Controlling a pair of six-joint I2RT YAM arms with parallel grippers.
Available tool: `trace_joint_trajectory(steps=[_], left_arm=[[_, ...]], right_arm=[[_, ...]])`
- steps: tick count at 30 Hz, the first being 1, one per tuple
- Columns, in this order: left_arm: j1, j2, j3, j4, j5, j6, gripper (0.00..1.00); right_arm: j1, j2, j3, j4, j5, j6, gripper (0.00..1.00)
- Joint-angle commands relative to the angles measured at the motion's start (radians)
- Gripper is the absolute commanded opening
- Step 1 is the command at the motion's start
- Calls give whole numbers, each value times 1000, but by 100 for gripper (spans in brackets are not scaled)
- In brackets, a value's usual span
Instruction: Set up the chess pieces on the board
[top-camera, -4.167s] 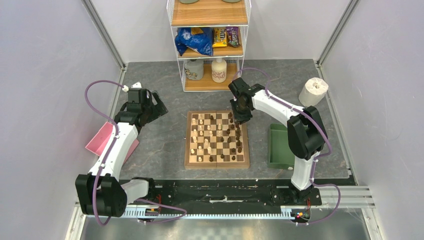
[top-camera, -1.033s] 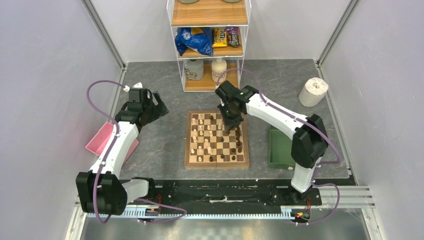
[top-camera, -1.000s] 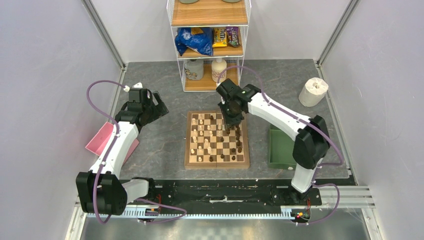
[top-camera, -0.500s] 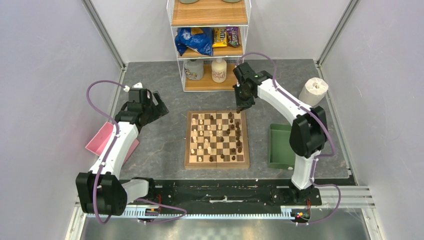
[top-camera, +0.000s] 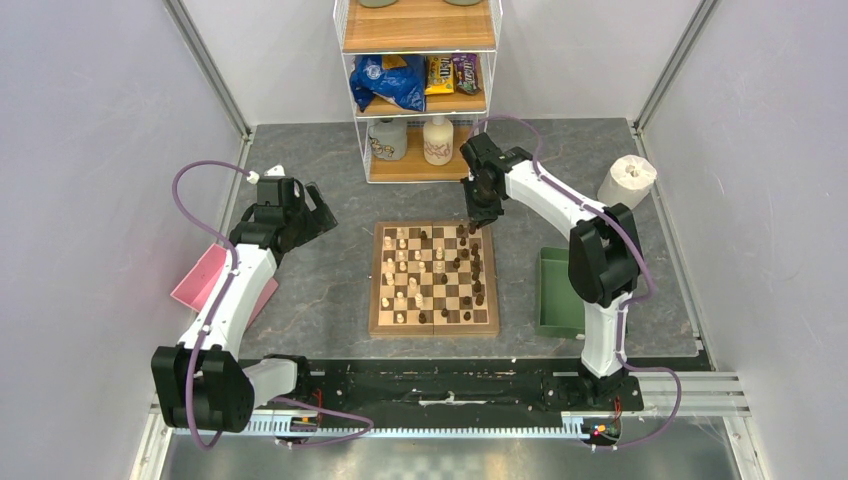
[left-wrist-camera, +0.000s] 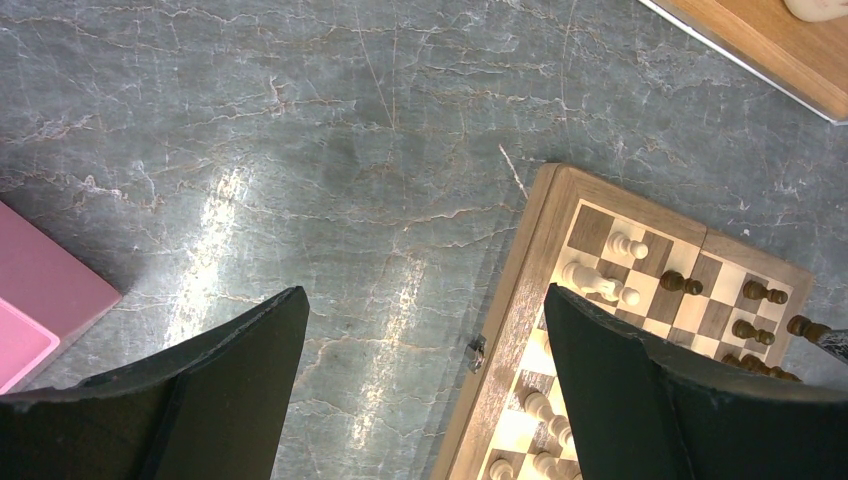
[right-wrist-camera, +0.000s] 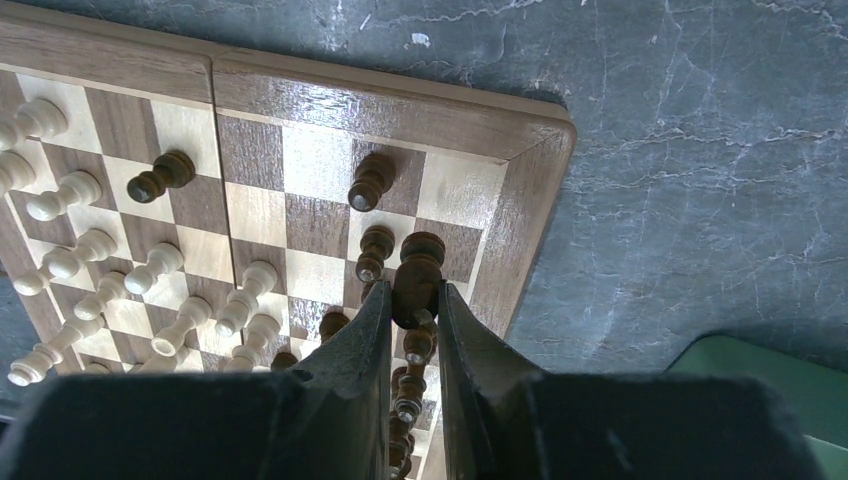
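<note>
Item one, my right gripper (right-wrist-camera: 415, 300): fingers pinch one dark piece (right-wrist-camera: 419, 262), held upright at the board's (right-wrist-camera: 385, 100) far right corner. I cannot tell whether it touches the board.
Item two, my left gripper (left-wrist-camera: 425, 310): fingers spread wide over the grey table (left-wrist-camera: 300, 150), just left of the board.
Item three, board: pale pieces (top-camera: 402, 270) mostly on its left, dark pieces (top-camera: 478, 275) on its right.

- Dark brown turned wooden chess piece (right-wrist-camera: 418, 262): upper part held between the right gripper's (right-wrist-camera: 415, 300) fingers.
- Square checkered wooden board (left-wrist-camera: 535, 250): cropped by the left wrist view's bottom edge.
- Flat pink tray (left-wrist-camera: 35, 300): only a corner shows.
</note>
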Motion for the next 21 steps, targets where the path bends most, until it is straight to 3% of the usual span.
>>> trace_joint_trajectory(steps=[1, 21], left_arm=[[1, -22, -2, 5, 21, 17, 95], [0, -20, -2, 5, 24, 17, 95]], right_arm=[[-2, 15, -16, 27, -17, -5, 18], [-1, 30, -64, 29, -9, -11, 19]])
